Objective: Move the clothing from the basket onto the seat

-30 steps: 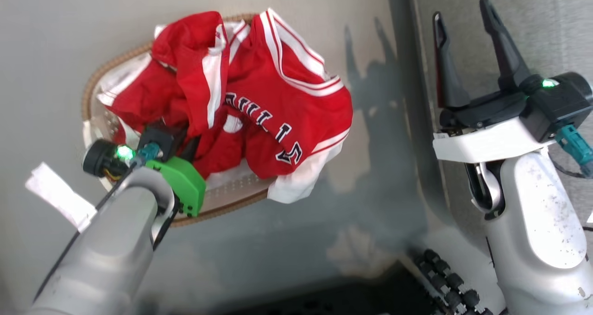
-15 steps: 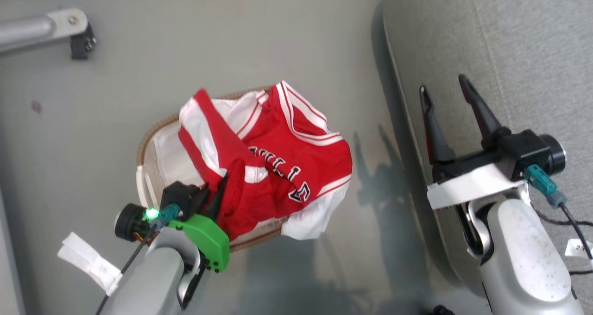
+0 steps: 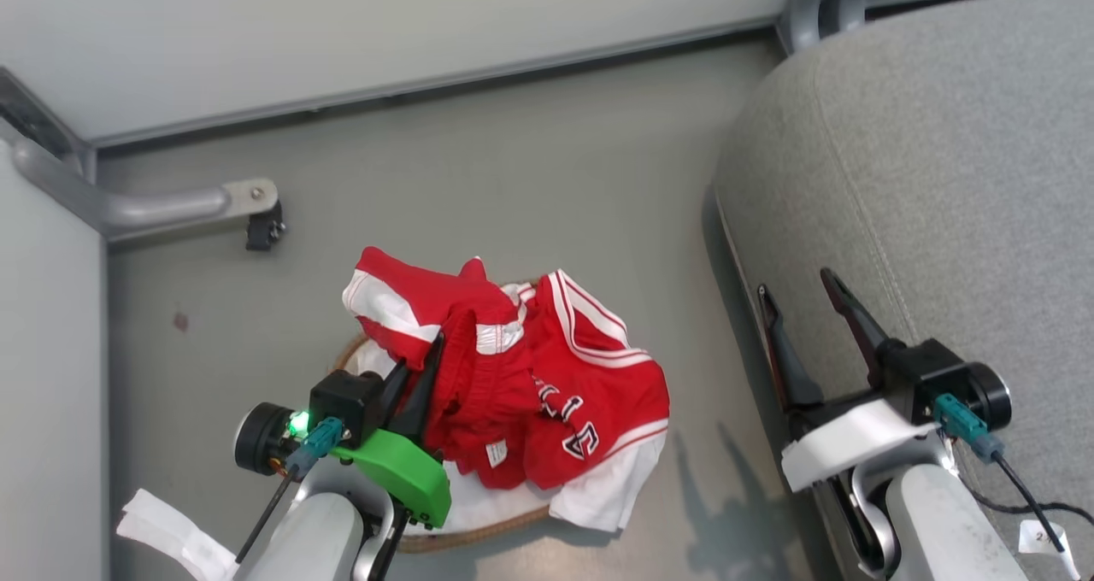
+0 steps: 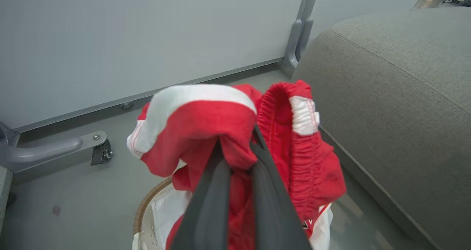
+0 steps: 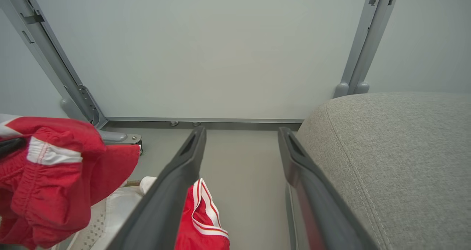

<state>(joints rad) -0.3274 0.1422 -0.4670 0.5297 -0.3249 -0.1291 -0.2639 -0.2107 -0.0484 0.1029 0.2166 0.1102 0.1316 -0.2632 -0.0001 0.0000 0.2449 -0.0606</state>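
My left gripper (image 3: 438, 342) is shut on the smaller red-and-white piece (image 3: 427, 308), a pair of red shorts with an elastic waistband, held bunched above the basket (image 3: 479, 536). In the left wrist view the gripper (image 4: 235, 145) pinches that red fabric (image 4: 294, 161) between its fingers. The red jersey (image 3: 607, 393) with dark lettering lies draped over the basket's right side, its white sleeve hanging over the rim. My right gripper (image 3: 795, 284) stands open with nothing in it at the left edge of the grey seat (image 3: 940, 179).
A grey metal frame leg with a black foot (image 3: 261, 226) lies on the floor behind the basket. A pale wall panel and a grey post (image 3: 812, 0) close off the back. Grey floor (image 3: 555, 179) separates basket and seat.
The camera has lifted and pulled back, bringing wall and frame into view. My left gripper has raised the red shorts out of the pile; the jersey stays on the basket. The right gripper remains open.
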